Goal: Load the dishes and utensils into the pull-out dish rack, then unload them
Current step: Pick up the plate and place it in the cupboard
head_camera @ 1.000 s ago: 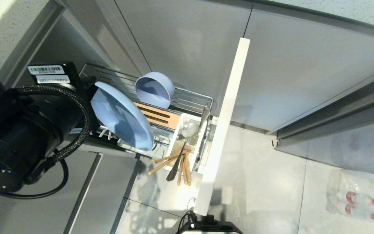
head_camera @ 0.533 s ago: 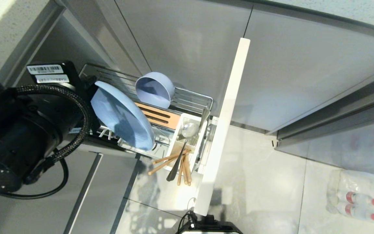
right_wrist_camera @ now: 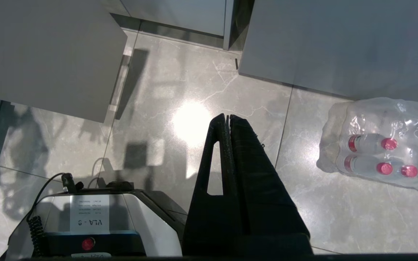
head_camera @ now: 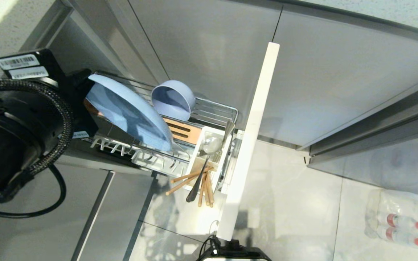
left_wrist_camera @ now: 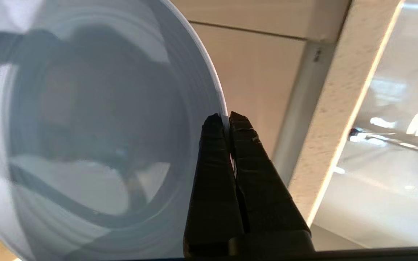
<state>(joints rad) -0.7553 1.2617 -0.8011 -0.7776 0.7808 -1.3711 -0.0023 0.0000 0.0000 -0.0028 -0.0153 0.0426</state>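
Gripping the plate (left_wrist_camera: 96, 145) by its rim, my left gripper (left_wrist_camera: 227, 119) is pinched tight, plate at nine o'clock of the bowl (head_camera: 173, 99) above the dish rack (head_camera: 209, 108).

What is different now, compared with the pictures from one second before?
The left gripper, shut on the rim of the plate, has carried it up and to the left, away from the rack. The bowl, spoon and chopsticks stayed in place.
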